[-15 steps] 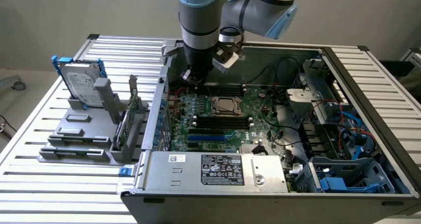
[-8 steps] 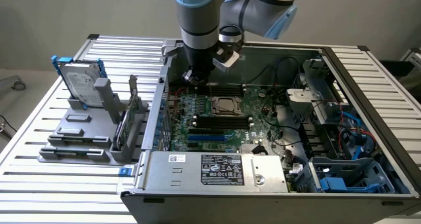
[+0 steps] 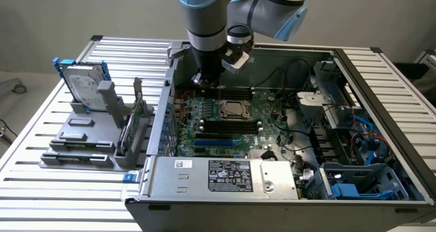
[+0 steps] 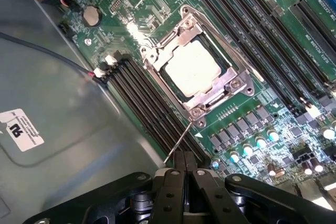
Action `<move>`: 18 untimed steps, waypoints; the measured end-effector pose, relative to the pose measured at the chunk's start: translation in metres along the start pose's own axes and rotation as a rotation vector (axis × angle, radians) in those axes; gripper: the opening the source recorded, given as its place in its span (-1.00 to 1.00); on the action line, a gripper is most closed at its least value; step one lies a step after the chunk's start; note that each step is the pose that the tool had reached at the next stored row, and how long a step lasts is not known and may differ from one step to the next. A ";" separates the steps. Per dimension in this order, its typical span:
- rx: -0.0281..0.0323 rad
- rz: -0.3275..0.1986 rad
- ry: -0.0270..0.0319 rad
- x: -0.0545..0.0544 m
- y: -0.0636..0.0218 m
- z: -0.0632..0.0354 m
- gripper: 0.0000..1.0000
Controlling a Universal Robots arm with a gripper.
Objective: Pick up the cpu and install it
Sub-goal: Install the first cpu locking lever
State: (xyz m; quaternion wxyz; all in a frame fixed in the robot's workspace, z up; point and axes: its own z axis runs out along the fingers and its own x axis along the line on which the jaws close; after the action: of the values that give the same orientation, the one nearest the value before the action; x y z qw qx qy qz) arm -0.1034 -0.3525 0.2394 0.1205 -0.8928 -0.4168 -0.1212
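My pincer [image 4: 185,167] was shut, its two black fingers pressed together with nothing visible between them. Right at their tips lay the thin wire lever [image 4: 178,142] of the processor socket; I could not tell whether the tips touched it. Just beyond the lever was the silver retention frame [image 4: 232,84], folded down flat, and the cpu [image 4: 192,67] sat seated inside it, its pale metal top showing through the frame's opening. Black memory slots [image 4: 140,94] ran alongside the socket on both sides, a row of blue-topped capacitors [image 4: 261,141] stood beside them, and a coin cell [image 4: 91,16] lay farther off on the green board. In the exterior view, my pincer [image 3: 206,81] hung low inside the open computer case [image 3: 356,71], at about eleven o'clock from the cpu [image 3: 236,109] and near it. The power supply [image 3: 221,176] with its label lay at six o'clock from the socket, and a blue drive cage [image 3: 354,188] at about four. Well apart, outside the case at nine o'clock, a hard drive [image 3: 85,86] stood upright in a grey holder [image 3: 78,140] on the slatted metal table [image 3: 41,191].
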 end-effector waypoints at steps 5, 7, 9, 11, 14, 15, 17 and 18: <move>-0.0067 -0.003 0.0057 0.005 0.0062 0.0009 -0.79; -0.0086 -0.004 0.0075 0.007 0.0087 0.0014 -0.79; -0.0112 -0.005 0.0097 0.007 0.0091 0.0017 -0.79; -0.0126 -0.006 0.0116 0.008 0.0096 0.0025 -0.79; -0.0131 -0.005 0.0121 0.009 0.0117 0.0029 -0.79; -0.0129 -0.005 0.0125 0.009 0.0117 0.0021 -0.79; -0.0138 -0.005 0.0134 0.011 0.0112 -0.0026 -0.79; -0.0140 -0.005 0.0137 0.012 0.0108 -0.0054 -0.79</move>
State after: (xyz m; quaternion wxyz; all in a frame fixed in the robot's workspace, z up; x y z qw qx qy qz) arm -0.0882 -0.3524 0.2470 0.1168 -0.8917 -0.4174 -0.1305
